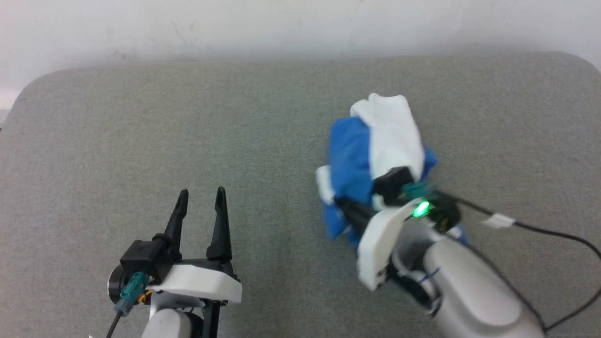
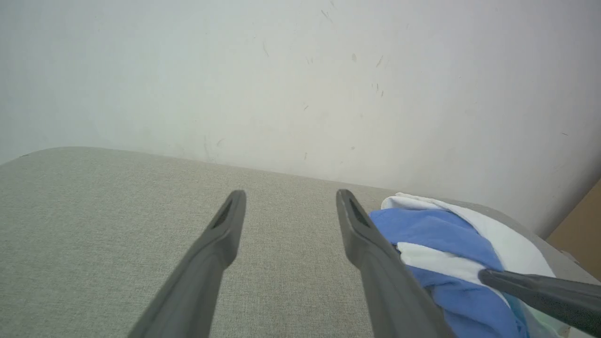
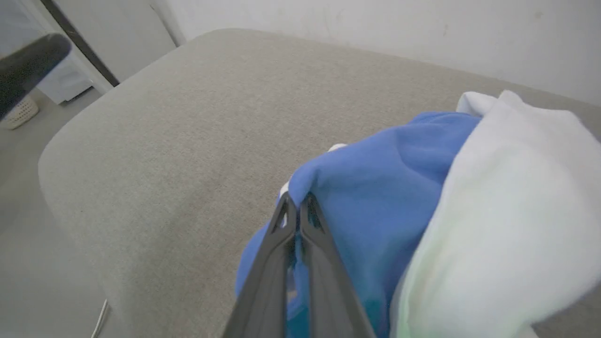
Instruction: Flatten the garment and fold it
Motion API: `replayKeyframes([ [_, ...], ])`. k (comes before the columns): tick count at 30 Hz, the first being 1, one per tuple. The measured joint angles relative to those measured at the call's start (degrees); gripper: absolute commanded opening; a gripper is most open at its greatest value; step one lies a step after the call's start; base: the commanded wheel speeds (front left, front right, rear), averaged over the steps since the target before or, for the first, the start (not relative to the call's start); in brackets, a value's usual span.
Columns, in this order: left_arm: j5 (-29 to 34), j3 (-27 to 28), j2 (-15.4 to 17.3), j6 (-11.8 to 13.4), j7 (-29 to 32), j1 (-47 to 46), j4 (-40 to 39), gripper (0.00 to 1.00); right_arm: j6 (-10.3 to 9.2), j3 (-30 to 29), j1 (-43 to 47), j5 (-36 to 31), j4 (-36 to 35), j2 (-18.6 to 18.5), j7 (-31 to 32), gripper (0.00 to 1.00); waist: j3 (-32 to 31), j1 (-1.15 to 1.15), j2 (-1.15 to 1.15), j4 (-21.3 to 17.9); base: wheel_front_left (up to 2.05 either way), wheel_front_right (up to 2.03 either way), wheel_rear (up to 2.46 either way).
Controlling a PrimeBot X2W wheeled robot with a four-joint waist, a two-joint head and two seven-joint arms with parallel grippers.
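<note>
Garment (image 1: 371, 150): crumpled white-and-blue heap lying on cushion (image 1: 188, 117), right half, approx. mid-depth.
Colours: blue side faces cushion's left. White layer drapes over top and right.
R gripper (image 3: 296, 202): above cushion's right front. Fingers clenched tight on a blue fold of Garment.
L gripper (image 1: 202, 192): above cushion's left front. Fingers spread wide, nothing between them.
Cable (image 1: 540, 230): black, runs from R wrist toward cushion's right edge.
Wall (image 1: 281, 28): pale, behind cushion's far edge.

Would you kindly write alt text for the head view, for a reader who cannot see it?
The right gripper is shut on a bunched blue-and-white garment on a grey padded surface. The left gripper is open, apart from it, at lower left.
</note>
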Motion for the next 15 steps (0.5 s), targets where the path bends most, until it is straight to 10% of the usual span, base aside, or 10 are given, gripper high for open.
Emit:
replayKeyframes([
  [5, 0.0, -0.2, 0.0, 0.0, 0.0, 0.0, 0.0, 1.0, 0.0, 5.5, 2.0, 2.0, 0.7, 1.1, 0.6, 0.0, 0.7, 0.0, 0.0, 0.2, 0.0, 0.0, 0.0],
  [7, 0.0, -0.3, 0.0, 0.0, 0.0, 0.0, 0.0, 1.0, 0.0, 6.9, 4.4, 1.8, 2.7, 0.8, -0.1, 1.0, 1.4, 0.01, 0.0, 0.3, 0.0, 0.0, 0.0],
  [15, 0.0, 0.2, 0.0, 0.3, 0.0, 0.2, 0.1, 1.0, 0.0, 1.8, 7.7, -0.5, -2.1, 0.0, -8.8, 1.0, 1.7, 0.01, 0.0, -0.7, 0.0, 0.0, 0.0],
])
